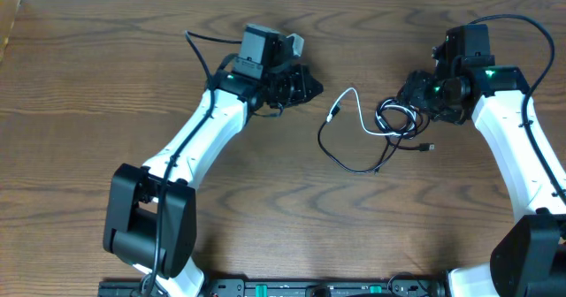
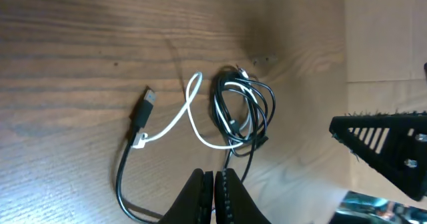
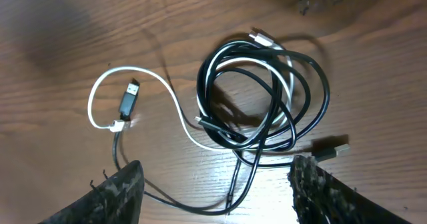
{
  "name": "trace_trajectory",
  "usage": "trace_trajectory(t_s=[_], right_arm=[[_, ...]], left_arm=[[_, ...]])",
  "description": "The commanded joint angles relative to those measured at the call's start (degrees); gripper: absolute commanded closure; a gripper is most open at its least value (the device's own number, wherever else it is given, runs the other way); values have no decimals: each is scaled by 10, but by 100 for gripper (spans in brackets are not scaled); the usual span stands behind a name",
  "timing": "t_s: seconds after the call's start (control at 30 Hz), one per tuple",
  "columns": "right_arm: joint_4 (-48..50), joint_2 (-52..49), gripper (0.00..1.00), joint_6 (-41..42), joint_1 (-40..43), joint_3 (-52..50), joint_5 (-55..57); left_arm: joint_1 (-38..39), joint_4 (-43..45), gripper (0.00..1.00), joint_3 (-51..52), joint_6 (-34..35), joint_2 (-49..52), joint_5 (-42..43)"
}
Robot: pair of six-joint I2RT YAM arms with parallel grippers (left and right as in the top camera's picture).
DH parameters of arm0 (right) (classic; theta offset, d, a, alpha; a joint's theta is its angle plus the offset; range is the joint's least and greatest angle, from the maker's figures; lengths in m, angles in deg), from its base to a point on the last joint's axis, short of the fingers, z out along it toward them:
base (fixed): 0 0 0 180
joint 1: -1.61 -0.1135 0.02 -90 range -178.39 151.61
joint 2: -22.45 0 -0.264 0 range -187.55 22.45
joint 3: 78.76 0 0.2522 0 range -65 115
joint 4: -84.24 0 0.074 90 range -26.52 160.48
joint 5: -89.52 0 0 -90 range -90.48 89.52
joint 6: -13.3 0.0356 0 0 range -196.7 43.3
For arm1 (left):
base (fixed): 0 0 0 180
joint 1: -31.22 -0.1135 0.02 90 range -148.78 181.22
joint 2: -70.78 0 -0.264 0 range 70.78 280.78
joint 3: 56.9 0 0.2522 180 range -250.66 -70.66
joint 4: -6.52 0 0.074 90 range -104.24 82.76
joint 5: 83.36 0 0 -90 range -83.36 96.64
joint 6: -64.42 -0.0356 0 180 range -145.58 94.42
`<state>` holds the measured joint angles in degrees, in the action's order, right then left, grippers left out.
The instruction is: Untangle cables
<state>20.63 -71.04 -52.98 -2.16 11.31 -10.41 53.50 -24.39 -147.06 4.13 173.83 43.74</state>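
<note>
Table (image 1: pixel 106 85): brown wood; both cables lie on it, right of the middle
Left arm (image 1: pixel 199 138): white, reaches from the near edge up toward the middle of the table
Right arm (image 1: pixel 517 147): white, its lower part is cut off by the frame edge in the overhead view
Left gripper (image 2: pixel 214 181): clenched, the two fingers are pressed together with nothing between them; well apart from the coil
Right gripper (image 3: pixel 217 163): released, jaws wide apart above the coil, gripping nothing
Black cable (image 3: pixel 313 97): coiled in several loops; one long run leaves the coil and is cut off at the lower edge of the left wrist view
White cable (image 3: pixel 100 84): partly wound inside the black coil, so its path there is hard to follow; the free end curves out to the left
Coil (image 1: pixel 395 118): in the overhead view its right side is hidden under the right gripper
Black USB plug (image 3: pixel 128 97): lies just beside the white cable's end
</note>
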Motion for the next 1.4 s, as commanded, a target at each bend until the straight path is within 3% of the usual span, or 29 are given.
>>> trace_trajectory(t_s=[0.0, 0.17, 0.27, 0.47, 0.73, 0.77, 0.8, 0.83, 0.93, 1.2, 1.37], right_arm=[[1, -3, 33, 7, 4, 1, 15], [-1, -3, 30, 7, 15, 1, 46], [-1, -3, 21, 7, 21, 1, 56], [-4, -3, 16, 7, 21, 1, 81], [-9, -3, 18, 7, 21, 1, 81], [-11, -3, 19, 7, 21, 1, 82], [-12, -3, 20, 7, 21, 1, 83], [-12, -3, 20, 7, 21, 1, 85], [-12, -3, 19, 7, 21, 1, 91], [-14, -3, 22, 7, 21, 1, 96], [-15, -3, 22, 7, 21, 1, 97]], left_arm=[[28, 15, 91, -6, -17, 0, -49], [63, 59, 86, -6, -17, 20, -57], [82, 76, 85, -6, -16, 43, -57], [120, 94, 85, -6, -8, 92, -59], [182, 126, 85, -6, 117, 131, -112], [188, 129, 83, -6, 138, 133, -129], [197, 136, 68, -6, 166, 137, -147], [203, 143, 60, -6, 184, 139, -159], [223, 165, 48, -6, 222, 147, -204], [256, 179, 47, -6, 325, 178, -297], [256, 229, 48, -6, 332, 201, -323]])
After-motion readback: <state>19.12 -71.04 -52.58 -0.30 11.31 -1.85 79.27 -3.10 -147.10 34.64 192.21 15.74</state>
